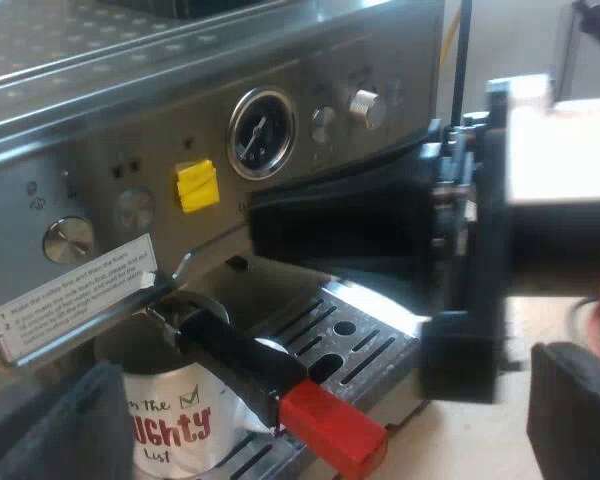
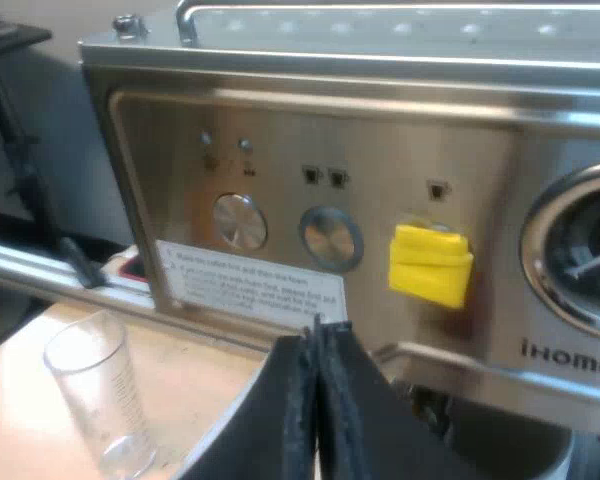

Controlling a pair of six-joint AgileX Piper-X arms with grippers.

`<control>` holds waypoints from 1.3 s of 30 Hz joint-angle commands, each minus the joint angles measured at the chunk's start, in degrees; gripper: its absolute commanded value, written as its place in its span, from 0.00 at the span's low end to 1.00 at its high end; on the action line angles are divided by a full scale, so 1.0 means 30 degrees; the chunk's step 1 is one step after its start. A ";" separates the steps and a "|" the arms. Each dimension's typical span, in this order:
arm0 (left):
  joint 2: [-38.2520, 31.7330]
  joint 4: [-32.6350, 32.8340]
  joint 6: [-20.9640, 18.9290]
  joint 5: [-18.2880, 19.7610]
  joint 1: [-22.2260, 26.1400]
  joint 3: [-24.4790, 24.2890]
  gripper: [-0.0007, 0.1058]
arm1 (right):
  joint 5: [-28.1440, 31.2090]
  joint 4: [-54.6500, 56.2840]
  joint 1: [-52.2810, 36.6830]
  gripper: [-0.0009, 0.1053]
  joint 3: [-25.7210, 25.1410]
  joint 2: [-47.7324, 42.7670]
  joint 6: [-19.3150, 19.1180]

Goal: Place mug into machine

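A white mug [image 1: 175, 425] with red and green lettering stands on the espresso machine's drip tray [image 1: 365, 345], under the metal holder [image 1: 185, 305] locked into the machine's front. The holder's dark handle [image 1: 245, 355] ends in red over the tray's edge. My left gripper [image 1: 330, 405] is open, its fingers [image 1: 55, 430] spread wide on either side of the mug and the handle, touching neither. My right gripper [image 2: 315, 335] is shut on nothing, its tips close to the machine's front panel [image 2: 380, 190] below a yellow tag [image 2: 430, 262]. From the left wrist view, the right arm [image 1: 350, 225] reaches in just under the pressure gauge [image 1: 262, 133].
A measuring glass [image 2: 95, 400], seemingly with nothing in it, stands on the wooden table [image 2: 20, 420] beside the machine. The machine's front carries round buttons [image 2: 330, 238], a knob [image 1: 365, 105] and an instruction label [image 2: 250, 285].
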 commanded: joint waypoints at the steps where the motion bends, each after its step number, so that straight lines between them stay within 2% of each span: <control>1: -0.0087 0.0014 -0.0128 0.0077 -0.0085 -0.0163 0.77 | 0.1031 -0.0125 0.0019 0.01 -0.0852 0.0562 -0.0231; 4: -0.0087 0.0014 -0.0128 0.0077 -0.0085 -0.0163 0.77 | 0.1367 0.0117 0.0019 0.01 -0.1340 0.1058 -0.0231; 6: -0.0087 0.0014 -0.0128 0.0077 -0.0085 -0.0163 0.77 | 0.2632 0.0293 0.0019 0.01 -0.1745 0.1667 -0.0309; 11: -0.0087 0.0014 -0.0128 0.0077 -0.0085 -0.0163 0.77 | 0.3814 0.0293 -0.0070 0.01 -0.1745 0.1753 -0.0685; 18: -0.0087 0.0014 -0.0128 0.0077 -0.0085 -0.0163 0.77 | 0.2694 -0.0016 -0.0962 0.01 -0.1803 0.2000 -0.0511; 30: -0.0087 0.0014 -0.0128 0.0077 -0.0085 -0.0163 0.77 | 0.2758 -0.0323 -0.2644 0.01 -0.3105 0.3380 -0.0511; 34: -0.0087 0.0014 -0.0128 0.0077 -0.0085 -0.0163 0.77 | 0.3124 -0.0230 -0.2616 0.01 -0.3167 0.3291 -0.0593; 39: -0.0087 0.0014 -0.0005 0.0077 -0.0085 -0.0163 0.77 | 0.3073 0.1911 -0.1437 0.01 -0.3167 0.2365 -0.0542</control>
